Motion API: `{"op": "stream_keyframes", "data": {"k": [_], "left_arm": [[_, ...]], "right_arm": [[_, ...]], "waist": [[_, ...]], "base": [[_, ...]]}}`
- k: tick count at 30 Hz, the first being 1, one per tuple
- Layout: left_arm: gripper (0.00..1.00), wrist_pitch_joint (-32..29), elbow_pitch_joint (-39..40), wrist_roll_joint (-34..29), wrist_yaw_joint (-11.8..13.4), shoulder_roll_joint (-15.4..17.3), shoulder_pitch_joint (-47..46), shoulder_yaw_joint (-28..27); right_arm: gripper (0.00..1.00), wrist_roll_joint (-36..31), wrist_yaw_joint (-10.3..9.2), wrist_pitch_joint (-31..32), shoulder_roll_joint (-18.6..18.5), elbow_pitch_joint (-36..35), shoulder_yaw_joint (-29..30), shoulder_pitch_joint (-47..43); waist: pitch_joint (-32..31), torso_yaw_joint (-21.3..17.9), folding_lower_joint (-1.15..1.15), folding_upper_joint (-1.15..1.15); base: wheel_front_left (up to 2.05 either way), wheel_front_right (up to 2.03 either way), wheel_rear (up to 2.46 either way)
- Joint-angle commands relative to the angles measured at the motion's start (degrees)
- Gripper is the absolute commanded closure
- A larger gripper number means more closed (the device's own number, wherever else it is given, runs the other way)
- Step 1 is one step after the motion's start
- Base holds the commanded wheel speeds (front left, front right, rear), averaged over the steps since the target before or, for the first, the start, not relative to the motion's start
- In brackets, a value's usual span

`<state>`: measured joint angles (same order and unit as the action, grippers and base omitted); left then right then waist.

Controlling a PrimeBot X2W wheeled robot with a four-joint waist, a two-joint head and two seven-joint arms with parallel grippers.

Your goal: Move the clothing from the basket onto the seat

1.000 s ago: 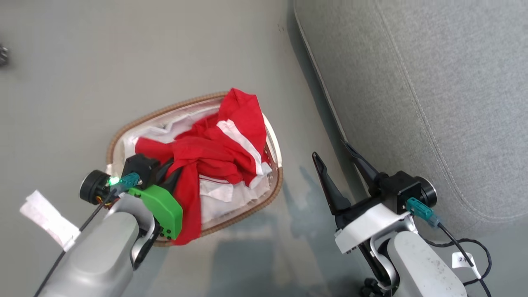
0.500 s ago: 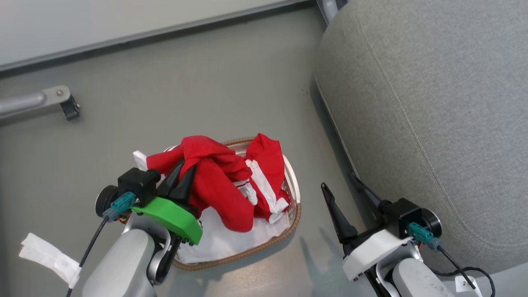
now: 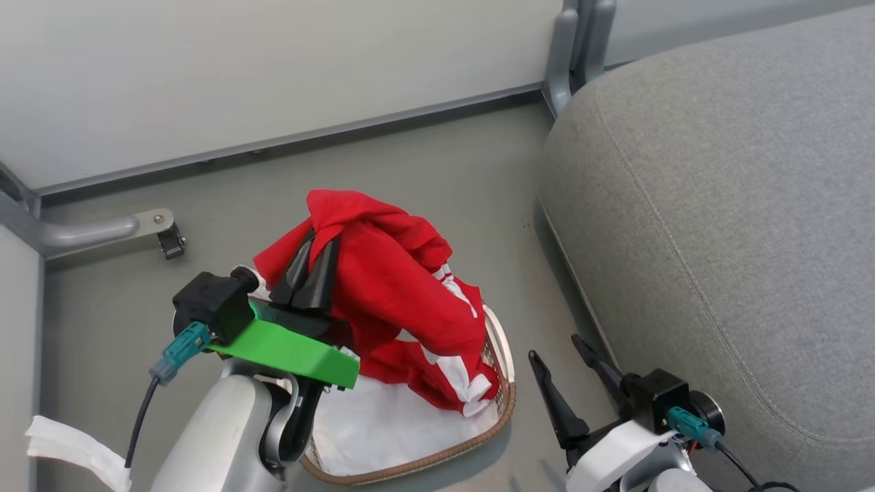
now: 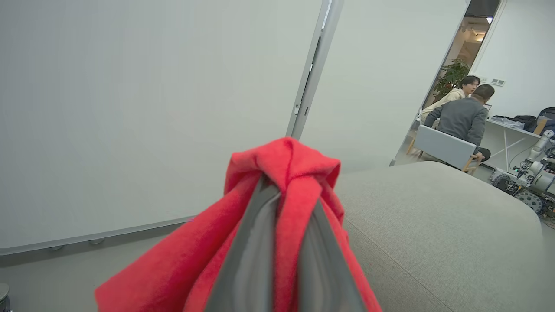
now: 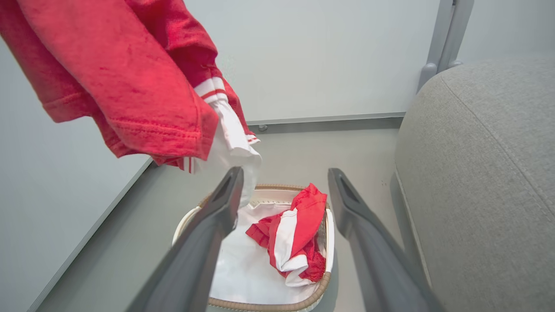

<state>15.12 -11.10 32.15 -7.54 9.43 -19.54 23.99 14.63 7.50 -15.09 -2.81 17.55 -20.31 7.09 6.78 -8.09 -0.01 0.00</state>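
Left gripper [image 3: 325,239] jaws clamp the clothing [image 3: 403,294]; right gripper [image 5: 285,172], jaws wide, views another in basket [image 5: 264,306].

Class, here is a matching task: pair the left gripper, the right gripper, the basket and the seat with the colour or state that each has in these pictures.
Column one
1. left gripper
2. right gripper
3. basket
4. seat

Column two
A. open, holding nothing
B. grey woven fabric
C. shut on red clothing, lifted above the basket
D. cream-white with a brown rim

Pairs: 1-C, 2-A, 3-D, 4-B
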Motion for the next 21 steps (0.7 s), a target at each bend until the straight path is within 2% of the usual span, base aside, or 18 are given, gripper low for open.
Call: {"op": "stream_keyframes", "data": {"k": [1,7,12,21], "left_arm": [[1.00,0.1,0.4,0.2,0.1,0.0,1.0,0.0],[1.00,0.1,1.3,0.2,0.1,-0.1,0.5,1.2],[1.00,0.1,1.7,0.6,0.1,-0.3,-0.2,3.0],[1.00,0.1,1.6,1.6,0.1,-0.7,-1.6,8.6]], "right_arm": [[0.00,0.4,-0.02,-0.1,-0.2,0.1,0.0,0.0],[0.00,-0.9,-0.02,-0.1,-0.3,-2.3,-3.6,5.4],[0.00,-0.6,-0.02,-0.1,-2.7,-5.1,-11.3,13.9],[0.00,0.1,-0.03,-0.1,-7.0,1.3,-23.2,28.0]], "waist": [[-1.2,1.2,0.01,0.00],[-1.0,2.5,0.01,0.00],[-0.6,3.9,0.01,0.00],[-1.0,7.7,0.01,0.00]], "base": [[0.00,0.00,0.00],[0.00,0.00,0.00],[0.00,0.00,0.00],[0.00,0.00,0.00]]}}
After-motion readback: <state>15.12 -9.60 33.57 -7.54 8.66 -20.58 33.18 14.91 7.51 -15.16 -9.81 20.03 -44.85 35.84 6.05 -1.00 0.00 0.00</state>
